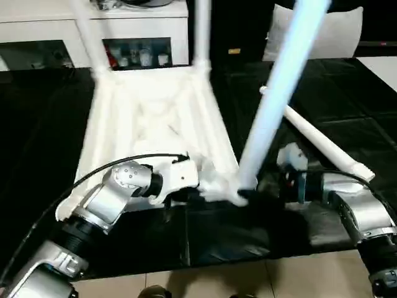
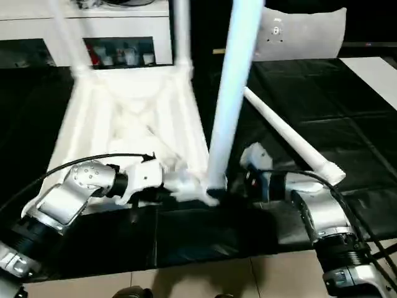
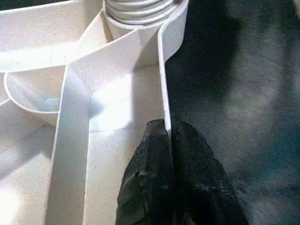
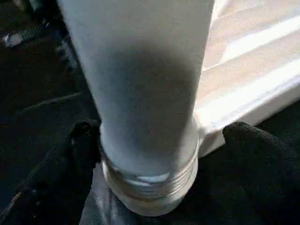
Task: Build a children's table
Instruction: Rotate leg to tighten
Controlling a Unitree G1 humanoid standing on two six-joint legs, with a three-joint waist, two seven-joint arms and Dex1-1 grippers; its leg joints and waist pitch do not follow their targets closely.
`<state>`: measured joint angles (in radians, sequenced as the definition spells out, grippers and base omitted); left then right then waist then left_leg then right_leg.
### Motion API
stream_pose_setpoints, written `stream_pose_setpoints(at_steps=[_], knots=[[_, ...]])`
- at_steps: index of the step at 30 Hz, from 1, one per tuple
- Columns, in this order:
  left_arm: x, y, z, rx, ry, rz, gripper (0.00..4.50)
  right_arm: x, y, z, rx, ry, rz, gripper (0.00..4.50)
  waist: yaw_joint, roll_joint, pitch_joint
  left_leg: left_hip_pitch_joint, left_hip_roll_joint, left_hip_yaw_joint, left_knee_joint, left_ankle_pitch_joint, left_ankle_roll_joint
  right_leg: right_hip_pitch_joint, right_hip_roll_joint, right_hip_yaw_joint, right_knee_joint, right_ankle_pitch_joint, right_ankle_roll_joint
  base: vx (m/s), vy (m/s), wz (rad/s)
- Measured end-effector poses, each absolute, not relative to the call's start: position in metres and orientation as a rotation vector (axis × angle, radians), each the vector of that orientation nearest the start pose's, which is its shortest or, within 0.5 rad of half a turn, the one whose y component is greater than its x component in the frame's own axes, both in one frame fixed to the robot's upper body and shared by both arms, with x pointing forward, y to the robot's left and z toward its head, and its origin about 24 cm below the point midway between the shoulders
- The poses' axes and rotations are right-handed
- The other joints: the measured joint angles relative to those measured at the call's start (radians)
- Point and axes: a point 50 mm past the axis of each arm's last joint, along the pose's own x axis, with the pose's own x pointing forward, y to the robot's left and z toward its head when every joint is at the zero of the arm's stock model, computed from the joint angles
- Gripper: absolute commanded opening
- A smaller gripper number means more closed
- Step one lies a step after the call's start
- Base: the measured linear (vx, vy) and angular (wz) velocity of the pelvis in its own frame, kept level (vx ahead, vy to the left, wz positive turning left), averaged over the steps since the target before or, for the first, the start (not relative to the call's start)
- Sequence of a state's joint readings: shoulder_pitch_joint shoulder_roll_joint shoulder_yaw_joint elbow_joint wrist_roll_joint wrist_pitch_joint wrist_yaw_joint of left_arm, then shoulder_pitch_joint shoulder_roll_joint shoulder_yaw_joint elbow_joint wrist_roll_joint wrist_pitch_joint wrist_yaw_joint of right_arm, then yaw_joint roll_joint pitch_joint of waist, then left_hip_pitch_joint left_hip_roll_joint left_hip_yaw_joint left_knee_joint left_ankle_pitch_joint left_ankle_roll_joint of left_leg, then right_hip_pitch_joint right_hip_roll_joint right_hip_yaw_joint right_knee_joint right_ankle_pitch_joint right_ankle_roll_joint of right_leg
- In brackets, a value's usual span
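Observation:
The children's table lies upside down on the black work table, its ribbed white tabletop (image 1: 155, 118) facing up. Two white legs (image 1: 201, 31) stand in the far corner sockets. A third leg (image 1: 273, 105) stands tilted in the near right socket, its threaded base (image 4: 150, 183) showing. Another leg (image 1: 329, 146) lies loose on the black cover to the right. My left gripper (image 3: 167, 129) is shut on the tabletop's thin side rim (image 3: 161, 84) near that socket. My right gripper (image 4: 159, 140) is open, with one black finger (image 4: 84, 140) on each side of the third leg's base.
A white cabinet (image 1: 136, 53) with small bottles stands behind the table. A white cushion (image 1: 329, 31) sits at the back right. The work table's front edge (image 1: 248, 257) runs just below both forearms, with tiled floor beyond it.

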<state>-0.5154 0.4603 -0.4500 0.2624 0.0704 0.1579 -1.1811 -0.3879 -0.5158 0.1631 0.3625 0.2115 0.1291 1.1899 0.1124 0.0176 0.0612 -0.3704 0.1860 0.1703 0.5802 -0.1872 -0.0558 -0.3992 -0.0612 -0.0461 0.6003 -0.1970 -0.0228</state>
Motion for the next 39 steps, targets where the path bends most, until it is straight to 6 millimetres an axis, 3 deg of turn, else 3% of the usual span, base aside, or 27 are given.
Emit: stream_pose_setpoints(at_steps=[15, 23, 27, 30, 32, 35, 38, 39], knots=[[0.292, 0.115, 0.062, 0.674, 0.402, -1.493, 0.00, 0.286, -0.181, 0.060, -0.137, 0.359, 1.296, 3.02, 0.002, 0.000, 0.000, 0.001, 0.002, 0.000, 0.007, -0.001, -0.002, 0.000, 0.000, 0.000, 0.009, 0.000, 0.000, 0.000, 0.000, 0.00], [0.290, 0.114, 0.060, 0.593, 0.433, -1.479, 0.00, 0.283, -0.177, 0.057, -0.080, 0.373, 1.280, 2.73, 0.001, 0.000, 0.000, 0.002, 0.002, 0.001, 0.008, -0.001, -0.002, 0.000, 0.000, 0.001, 0.010, 0.000, 0.000, 0.000, 0.000, 0.00], [0.294, 0.113, 0.057, 0.479, 0.483, -1.326, 0.00, 0.289, -0.166, 0.050, -0.033, 0.347, 1.127, 2.72, -0.016, 0.000, -0.001, 0.005, 0.002, 0.001, 0.008, -0.002, -0.008, 0.004, 0.000, 0.002, 0.011, 0.001, -0.002, 0.000, 0.000, 0.00], [0.299, 0.101, 0.053, 0.391, 0.499, -1.170, 0.00, 0.304, -0.157, 0.044, 0.027, 0.320, 0.907, 2.72, -0.052, 0.000, -0.001, 0.008, 0.002, 0.002, 0.009, -0.001, -0.010, 0.006, -0.001, 0.001, 0.009, -0.001, 0.001, -0.062, 0.009, -0.09], [0.301, 0.092, 0.052, 0.345, 0.499, -1.107, 0.00, 0.311, -0.154, 0.043, 0.044, 0.310, 0.810, 2.72, -0.065, -0.001, 0.000, 0.007, 0.001, 0.002, 0.010, -0.001, -0.010, 0.004, -0.002, 0.001, 0.008, -0.001, 0.001, 0.000, 0.000, 0.00], [0.305, 0.077, 0.051, 0.291, 0.493, -0.967, 0.00, 0.323, -0.144, 0.043, 0.074, 0.294, 0.641, 2.72, -0.075, 0.000, -0.001, 0.007, 0.001, 0.002, 0.010, -0.001, -0.010, 0.002, -0.001, 0.001, 0.008, 0.000, 0.001, 0.000, 0.000, 0.00], [0.306, 0.068, 0.052, 0.288, 0.484, -0.908, 0.00, 0.329, -0.139, 0.043, 0.102, 0.283, 0.556, 2.72, -0.074, -0.001, -0.001, 0.004, 0.001, 0.002, 0.010, -0.001, -0.010, 0.001, -0.001, 0.001, 0.008, 0.001, 0.002, 0.000, 0.000, 0.00], [0.306, 0.067, 0.053, 0.290, 0.482, -0.905, 0.00, 0.329, -0.139, 0.043, 0.105, 0.278, 0.549, 3.28, -0.074, -0.001, -0.001, 0.004, 0.001, 0.002, 0.010, -0.001, -0.010, 0.001, -0.001, 0.001, 0.008, 0.001, 0.002, 0.000, 0.000, 0.00]])
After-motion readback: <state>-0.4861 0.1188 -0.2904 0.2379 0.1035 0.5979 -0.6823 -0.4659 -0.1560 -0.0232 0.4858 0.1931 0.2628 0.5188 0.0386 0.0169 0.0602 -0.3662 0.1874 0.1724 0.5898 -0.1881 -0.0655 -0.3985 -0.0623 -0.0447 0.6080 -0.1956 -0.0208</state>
